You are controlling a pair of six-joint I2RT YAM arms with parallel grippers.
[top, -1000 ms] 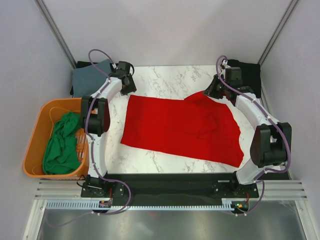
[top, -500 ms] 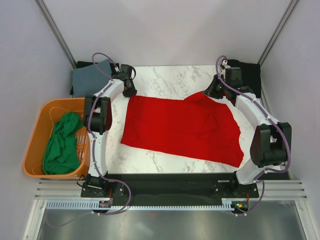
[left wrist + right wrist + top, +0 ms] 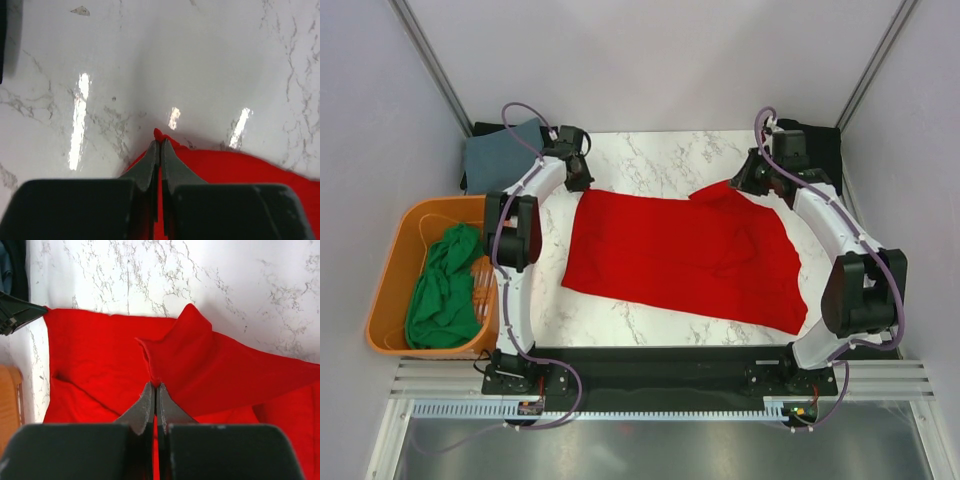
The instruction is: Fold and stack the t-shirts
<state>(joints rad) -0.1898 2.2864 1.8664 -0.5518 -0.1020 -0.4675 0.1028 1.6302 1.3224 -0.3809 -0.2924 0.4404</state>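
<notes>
Grey walls enclosing glossy white marble table | crumpled red t-shirt lying spread mid-table | orange basket sitting left, holding green cloth | left gripper pinching shirt's far-left corner, right gripper clenching far-right fold

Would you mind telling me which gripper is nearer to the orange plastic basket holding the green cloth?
Left. The left gripper pinches the far-left corner of the red t-shirt, beyond the orange plastic basket; the right gripper holds its far-right corner, across the marble table.
</notes>
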